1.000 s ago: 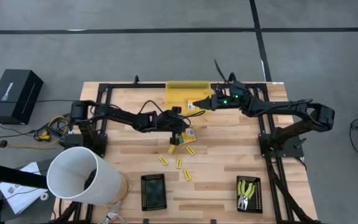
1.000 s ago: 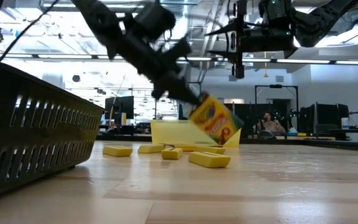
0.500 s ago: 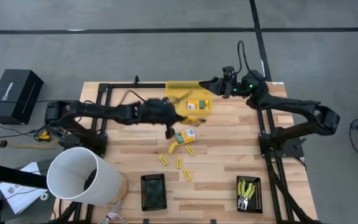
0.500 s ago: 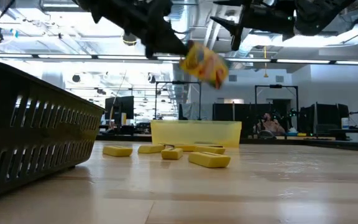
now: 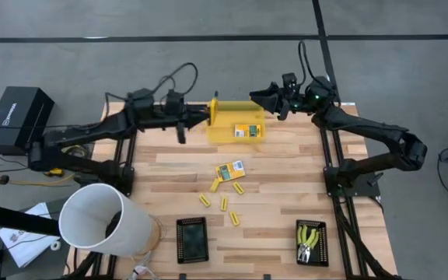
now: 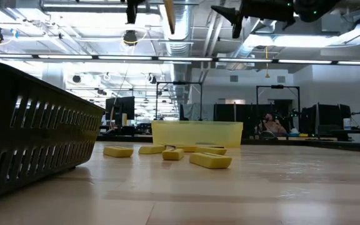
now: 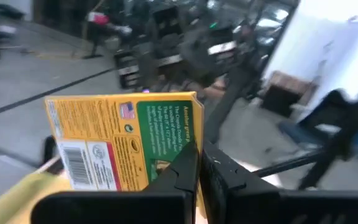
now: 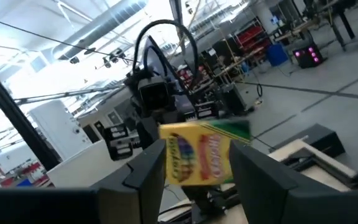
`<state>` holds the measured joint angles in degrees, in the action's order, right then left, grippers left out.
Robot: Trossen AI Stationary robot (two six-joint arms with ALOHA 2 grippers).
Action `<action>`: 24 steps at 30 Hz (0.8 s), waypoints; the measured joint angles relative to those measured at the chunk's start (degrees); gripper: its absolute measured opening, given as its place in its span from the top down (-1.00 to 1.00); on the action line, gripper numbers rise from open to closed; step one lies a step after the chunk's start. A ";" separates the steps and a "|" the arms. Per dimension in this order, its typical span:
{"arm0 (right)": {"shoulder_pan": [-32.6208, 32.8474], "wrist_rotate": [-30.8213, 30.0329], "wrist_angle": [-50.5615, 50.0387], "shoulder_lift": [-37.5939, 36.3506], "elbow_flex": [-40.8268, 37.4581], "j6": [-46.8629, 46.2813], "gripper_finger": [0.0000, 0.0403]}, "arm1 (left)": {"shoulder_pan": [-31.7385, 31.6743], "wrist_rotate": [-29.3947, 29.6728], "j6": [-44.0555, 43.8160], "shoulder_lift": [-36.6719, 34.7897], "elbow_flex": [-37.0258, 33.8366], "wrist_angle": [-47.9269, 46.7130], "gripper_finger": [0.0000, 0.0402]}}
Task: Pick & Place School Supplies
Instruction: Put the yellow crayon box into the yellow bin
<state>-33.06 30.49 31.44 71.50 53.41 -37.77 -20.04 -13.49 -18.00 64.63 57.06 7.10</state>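
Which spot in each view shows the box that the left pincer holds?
High view: printed box, edge-on in the left pincer, over the yellow bin's left end.
Low view: top edge, above the bin.
Left wrist view: centre, barcode side.
Right wrist view: centre, colourful front.
Shared landmark: the bin.

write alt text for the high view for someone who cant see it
Overhead view of a wooden table: the left gripper, jaws shut on a yellow-green box, hovers at the yellow bin, facing the right gripper, which is open. Another box and yellow sticks lie mid-table.
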 joint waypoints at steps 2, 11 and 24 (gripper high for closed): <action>0.03 1.13 -0.02 -0.02 0.76 0.95 0.16 | -0.01 -3.38 -1.25 -1.07 0.01 0.57 0.99; 3.30 4.10 -0.69 0.00 1.86 2.33 -0.05 | 1.75 -17.92 -7.57 -0.27 0.00 13.61 0.99; 10.59 4.08 -0.98 0.00 1.86 2.20 -0.12 | 4.69 -18.98 -10.96 0.57 0.00 26.31 0.99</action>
<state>-22.47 34.57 30.46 71.50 55.27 -35.57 -15.36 -32.47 -28.96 65.20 57.06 33.41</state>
